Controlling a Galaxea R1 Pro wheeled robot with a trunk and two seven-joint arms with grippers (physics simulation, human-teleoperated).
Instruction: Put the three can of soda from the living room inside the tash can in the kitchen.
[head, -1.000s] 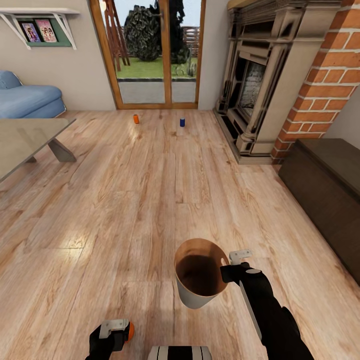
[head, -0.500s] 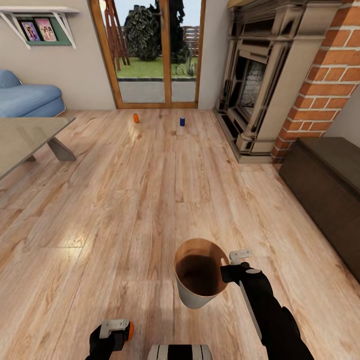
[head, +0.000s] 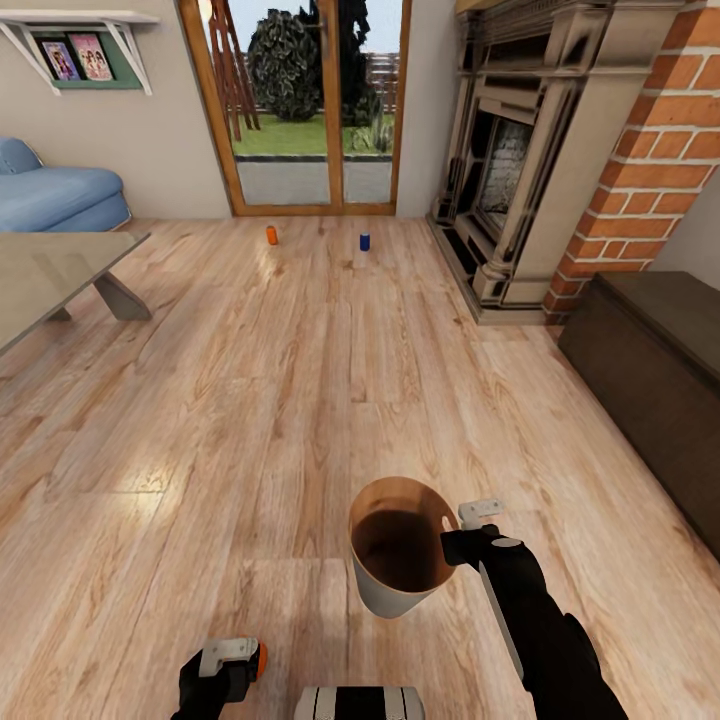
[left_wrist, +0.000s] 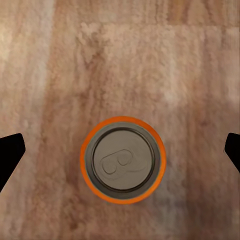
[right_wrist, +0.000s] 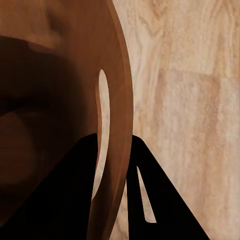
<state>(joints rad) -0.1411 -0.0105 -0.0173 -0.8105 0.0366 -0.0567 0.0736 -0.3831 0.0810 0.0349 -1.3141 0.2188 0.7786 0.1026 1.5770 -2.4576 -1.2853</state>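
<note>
Three cans: I'm seeing one orange can (left_wrist: 123, 160) upright on the plank floor (head: 300, 400) between my left gripper's (left_wrist: 120, 152) spread fingers, untouched; another orange can (head: 271, 236) and the blue can (head: 365, 243) are standing far off near the glass doors (head: 305, 105).
Right gripper (head: 470, 530): it's clamping the rim of the trash can (head: 395, 545), one finger inside the wall, one outside.
Trash can: I'm holding it above the floor, mouth up, slightly tilted.
Surroundings: brick fireplace (head: 600, 150) at right, blue sofa (head: 50, 195) at left.
</note>
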